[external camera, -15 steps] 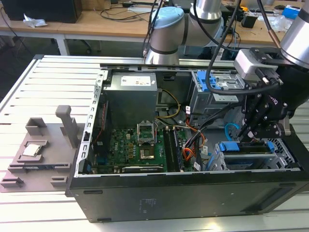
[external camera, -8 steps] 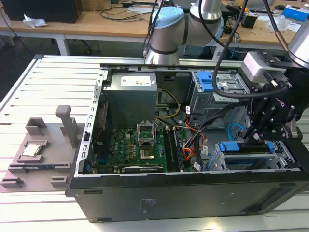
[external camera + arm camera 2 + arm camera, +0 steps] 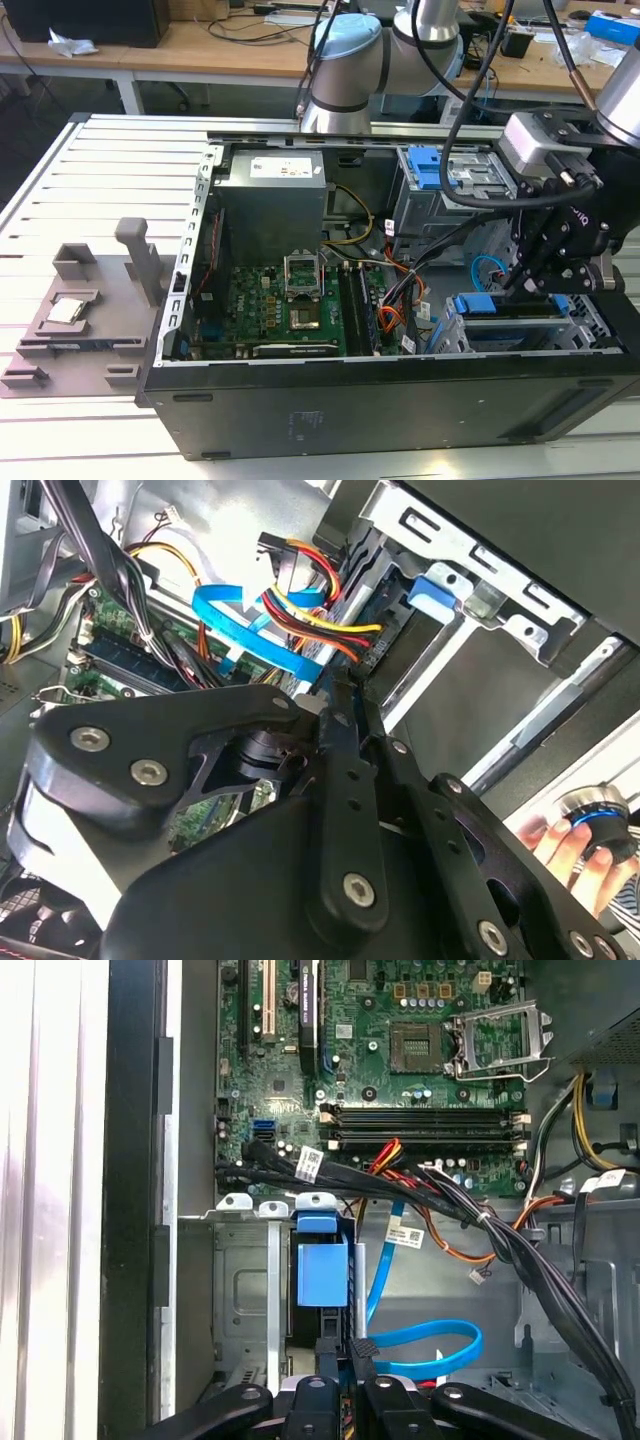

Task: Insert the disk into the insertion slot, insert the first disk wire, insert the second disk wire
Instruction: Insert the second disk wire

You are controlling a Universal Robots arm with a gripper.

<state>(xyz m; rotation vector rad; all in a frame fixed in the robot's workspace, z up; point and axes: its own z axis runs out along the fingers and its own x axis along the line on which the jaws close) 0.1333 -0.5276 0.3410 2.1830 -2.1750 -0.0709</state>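
Evidently the first step is done: the disk [image 3: 500,305], in its bright blue carrier, sits inside the insertion slot [image 3: 592,328], the low perforated cage in the near corner of the open computer case [image 3: 300,410] at the exterior view's right. In the first wrist view the carrier's blue tab [image 3: 322,1272] stands at the mouth of the cage [image 3: 240,1300], facing the motherboard [image 3: 400,1050]. The gripper [image 3: 345,1357] hangs by the middle of the disk's long side with its fingers drawn close together. They appear to pinch the black plug of the first disk wire [image 3: 432,1348], a flat blue data cable that loops across the case floor and back to the fingertips; the grip itself is partly hidden, so I judge this rather than see it plainly. The step in hand therefore looks like inserting the first wire. The second disk wire [image 3: 300,575], a plug trailing red, yellow and black leads, lies loose above the blue cable in the second wrist view, apart from the gripper [image 3: 340,685]. By my reckoning, seating the plug calls for squaring it with the port on the disk's exposed end and pressing straight in, without the stiff loop twisting it off line. A person's hand [image 3: 565,845] rests outside the case wall, well apart from the work.
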